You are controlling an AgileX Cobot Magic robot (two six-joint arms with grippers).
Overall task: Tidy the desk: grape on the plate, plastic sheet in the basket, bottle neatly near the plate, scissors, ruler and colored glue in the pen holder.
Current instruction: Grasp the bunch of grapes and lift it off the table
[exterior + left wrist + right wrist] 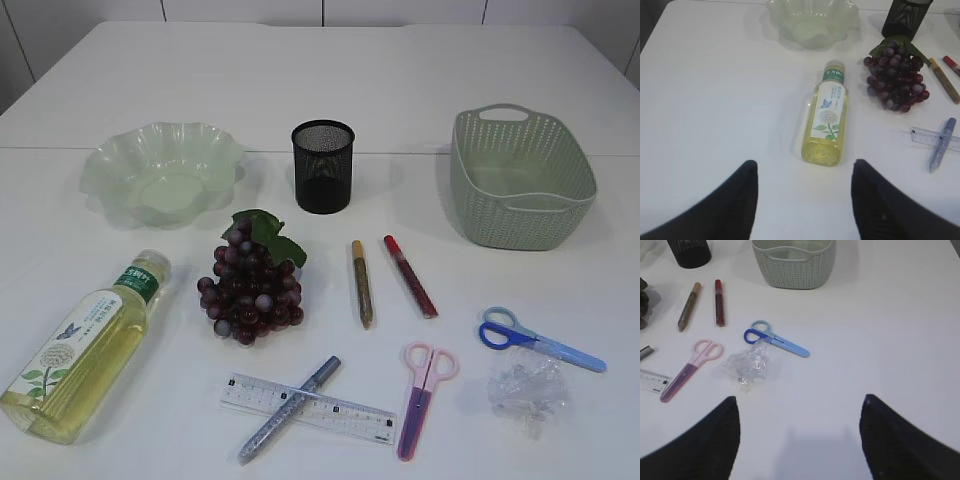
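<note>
Exterior view: no gripper shows here. The grape lies below the plate. The bottle lies on its side at the left, its green-and-white label carrying leaves and characters too small to read. The pen holder stands between plate and basket. 2 glue sticks lie side by side; a grey pen crosses the ruler. The pink scissors, blue scissors and plastic sheet lie at the right.

Left wrist view: the left gripper hangs released, holding nothing; the bottle lies just ahead between its fingers, cap pointing away.

Right wrist view: the right gripper stands wide open and empty, the plastic sheet ahead and left, touching the blue scissors.
</note>
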